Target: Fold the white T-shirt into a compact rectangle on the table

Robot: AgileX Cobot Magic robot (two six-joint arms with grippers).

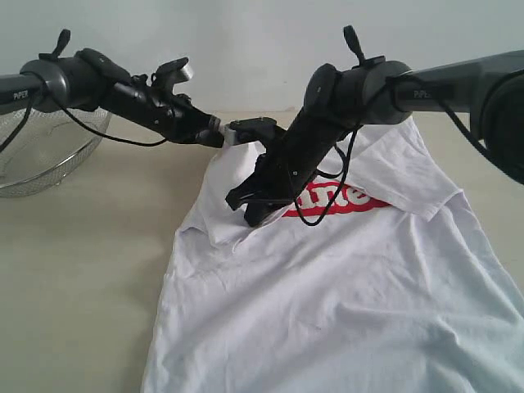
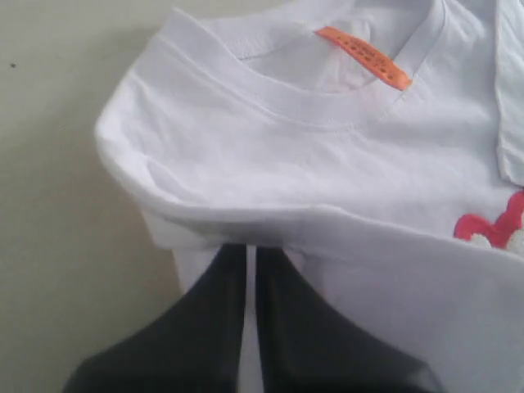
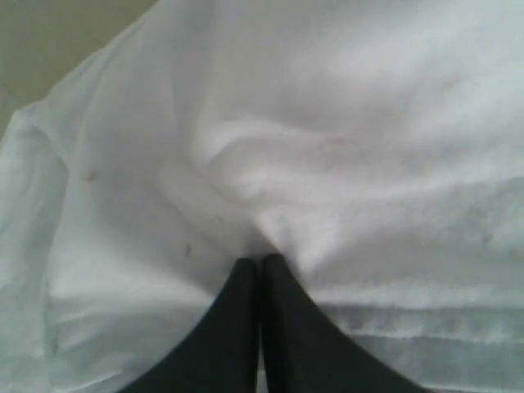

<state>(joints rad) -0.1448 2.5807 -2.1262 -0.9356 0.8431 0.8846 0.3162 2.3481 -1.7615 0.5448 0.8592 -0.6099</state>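
The white T-shirt (image 1: 344,286) lies chest-up on the table (image 1: 82,270), red lettering (image 1: 352,199) partly behind the right arm. Its left shoulder part is raised and doubled inward. My left gripper (image 1: 223,136) is shut on that raised fold; in the left wrist view the gripper (image 2: 251,250) pinches a doubled edge of the shirt (image 2: 270,155) below the collar and orange neck tag (image 2: 363,56). My right gripper (image 1: 250,213) reaches across the middle and is shut on a bunch of the shirt (image 3: 327,147) near the left sleeve, the gripper (image 3: 260,262) tips buried in puckered cloth.
A round wire-mesh basket (image 1: 41,155) stands at the far left of the table. Bare tabletop (image 2: 57,205) lies left of the shirt. The shirt's hem runs out of the exterior view at the bottom.
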